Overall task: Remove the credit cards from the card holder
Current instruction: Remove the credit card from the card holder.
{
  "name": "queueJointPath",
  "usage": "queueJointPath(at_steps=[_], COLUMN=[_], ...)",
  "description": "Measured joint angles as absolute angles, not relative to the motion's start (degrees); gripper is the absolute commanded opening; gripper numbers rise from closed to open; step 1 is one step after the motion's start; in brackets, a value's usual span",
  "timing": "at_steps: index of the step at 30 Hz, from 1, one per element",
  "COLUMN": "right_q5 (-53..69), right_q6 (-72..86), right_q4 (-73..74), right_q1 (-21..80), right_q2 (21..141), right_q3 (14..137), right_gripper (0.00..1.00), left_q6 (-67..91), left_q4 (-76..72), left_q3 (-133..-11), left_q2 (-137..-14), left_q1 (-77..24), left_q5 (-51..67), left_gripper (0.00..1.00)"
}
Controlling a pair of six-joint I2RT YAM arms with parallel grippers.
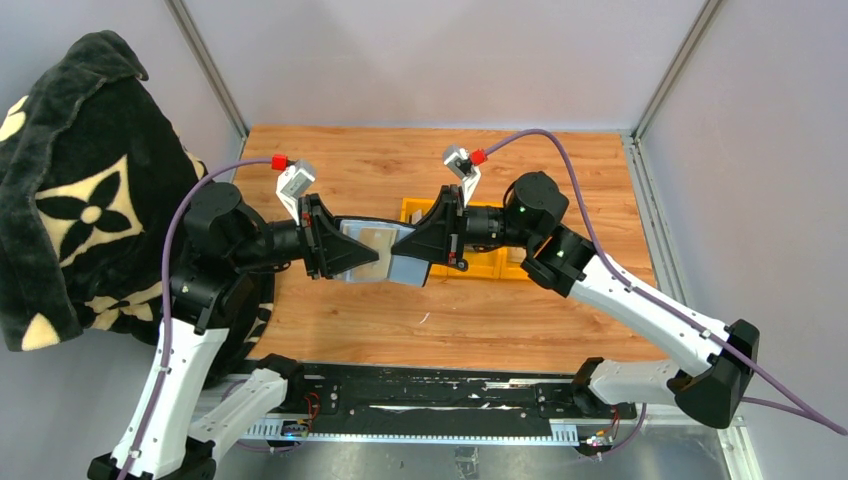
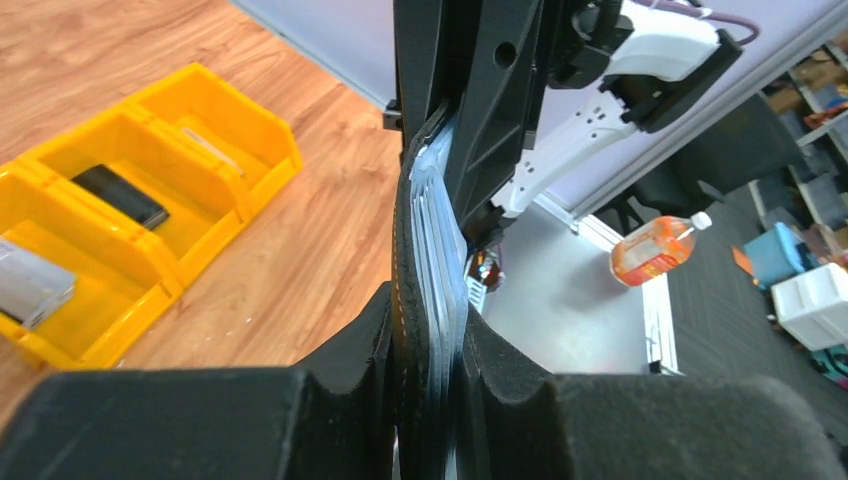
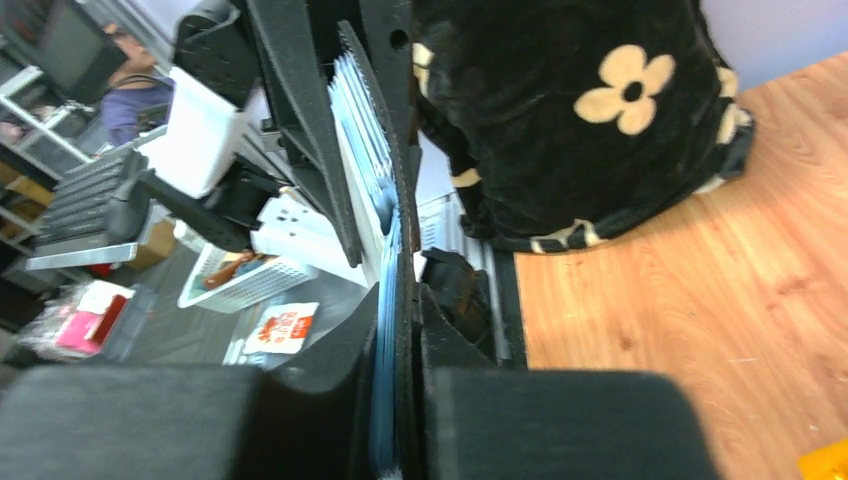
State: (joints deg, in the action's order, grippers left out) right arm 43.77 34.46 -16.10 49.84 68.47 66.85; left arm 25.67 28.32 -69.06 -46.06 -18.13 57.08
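Note:
Both grippers hold the same bundle in the air above the table's middle. The card holder (image 2: 404,270) shows edge-on as a black stitched leather layer, with several thin bluish-grey plastic sleeves (image 2: 440,250) stacked against it. My left gripper (image 2: 430,330) is shut on holder and sleeves together. From the top, pale sleeves with a beige card span the gap between my left gripper (image 1: 352,252) and my right gripper (image 1: 420,245). My right gripper (image 3: 400,310) is shut on the sleeves' blue edges (image 3: 383,330), with a black leather layer (image 3: 404,250) also pinched.
Yellow bins (image 1: 500,265) sit on the wooden table behind the right gripper; in the left wrist view the bins (image 2: 150,130) hold a black block (image 2: 120,195) and a silvery item (image 2: 30,285). A black flowered blanket (image 1: 80,190) hangs at the left.

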Motion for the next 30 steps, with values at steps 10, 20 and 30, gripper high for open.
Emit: queueJointPath(at_steps=[10,20,30], right_q5=[32.34,31.42,31.68], right_q6=[30.61,30.55,30.41], right_q4=[-9.41,-8.95,-8.88], right_q1=[51.88,51.88,51.86], right_q2=[67.05,65.08,64.75], right_q3=[67.0,66.5,66.02], right_gripper=[0.0,0.0,0.0], left_q6=[22.33,22.52,22.98], left_q4=[30.96,30.06,29.3], left_q3=[-69.08,-69.08,-69.08], left_q2=[-45.45,-43.62,-43.4], left_q1=[-18.11,-18.09,-18.09], left_q5=[55.64,60.29,60.34], left_gripper=[0.43,0.44,0.29])
